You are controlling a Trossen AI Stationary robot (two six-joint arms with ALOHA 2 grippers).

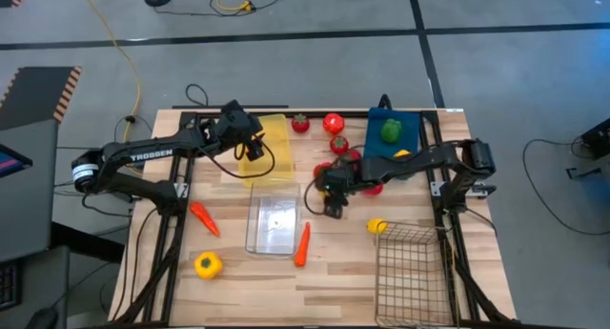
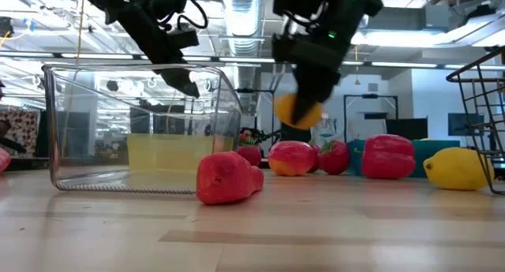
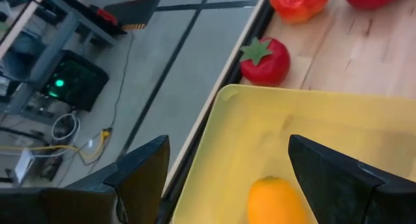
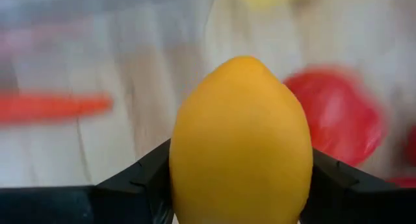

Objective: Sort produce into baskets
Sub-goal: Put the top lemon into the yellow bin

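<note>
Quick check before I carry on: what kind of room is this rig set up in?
Likely a lab or workshop, not a kitchen. A bare wooden table stands on a grey concrete floor marked with dark tape lines, cables trailing over it. The low view shows exposed ceiling ducting and monitors behind.

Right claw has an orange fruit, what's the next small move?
Probably lift a little and carry it toward the blue bin. The right claw is shut on an orange fruit, held above the table, and that bin already holds a green pepper.
</note>
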